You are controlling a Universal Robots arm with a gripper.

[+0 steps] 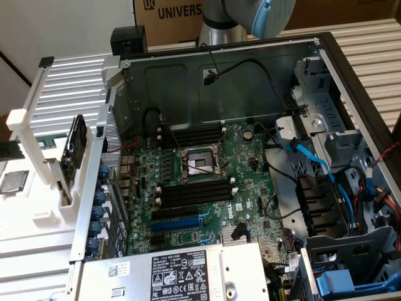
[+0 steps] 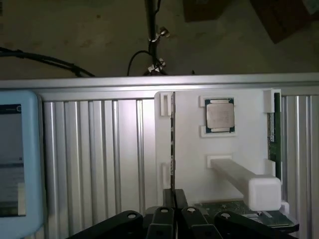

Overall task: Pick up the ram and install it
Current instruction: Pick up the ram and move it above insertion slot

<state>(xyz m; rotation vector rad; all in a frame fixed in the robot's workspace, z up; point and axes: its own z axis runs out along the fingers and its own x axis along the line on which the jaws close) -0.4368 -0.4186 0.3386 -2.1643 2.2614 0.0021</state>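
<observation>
Closest to the wrist camera we see the black gripper (image 2: 174, 198), its link bars (image 2: 124, 219) spread to both sides. It is clenched on the ram. The ram (image 2: 172, 139) is held by the gripper above a white holder (image 2: 192, 149), seen edge-on as one thin dark line (two white clips (image 2: 163, 102) in the holder are empty). This line runs straight to the middle of the gripper; the two touch.

We count one stick standing in the holder: a green stick (image 2: 272, 134) beside one processor chip (image 2: 220, 115), which lies flat. One white post (image 2: 244, 179) rises beside the chip, and one more green board (image 2: 234, 205) stands upright close to the gripper.

The holder is at the exterior view's left, just beside the open computer case (image 1: 188, 81). Inside lies one motherboard (image 1: 241, 188) with one processor socket (image 1: 199, 164), one blue expansion slot (image 1: 178, 222) nearer than it, and black memory slots (image 1: 191, 135) on the far and near sides of the socket (their number we cannot read surely). The arm (image 1: 250, 15) is far, behind the case.
</observation>
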